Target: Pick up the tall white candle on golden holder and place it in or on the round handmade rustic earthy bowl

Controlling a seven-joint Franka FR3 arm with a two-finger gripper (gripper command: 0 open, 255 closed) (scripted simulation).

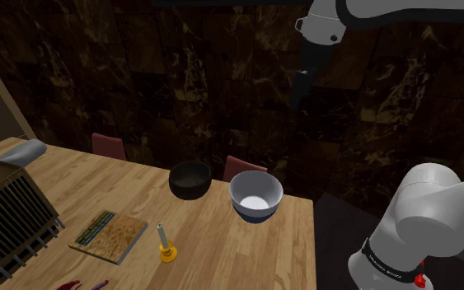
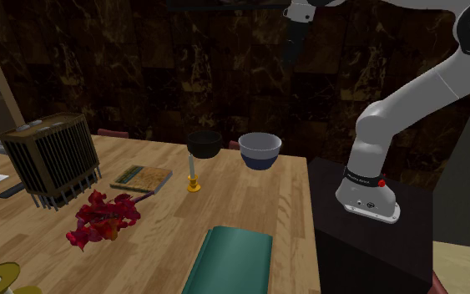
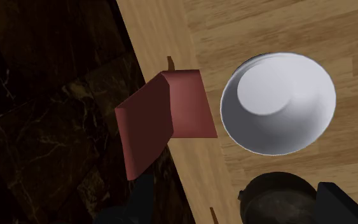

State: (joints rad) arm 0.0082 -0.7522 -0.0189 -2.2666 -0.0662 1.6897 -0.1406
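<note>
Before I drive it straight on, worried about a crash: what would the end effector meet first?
Probably the dark bowl, seen between the fingers of the open end effector in the wrist view. Depth is unclear, so the wooden table beside it is possible.

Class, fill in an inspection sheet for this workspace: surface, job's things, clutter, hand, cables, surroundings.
Surface: light wooden table.
Job's things: slim pale candle on a golden holder, upright, untouched; dark round bowl farther back on the table, apart.
Clutter: white bowl with blue outside beside the dark bowl; slatted crate; flat book; red flowers; green flat pad.
Hand: black two-finger hand, open, high above the bowls, holding nothing.
Cables: nothing seen.
Surroundings: dark marbled wall; red chair backs behind the table.
</note>
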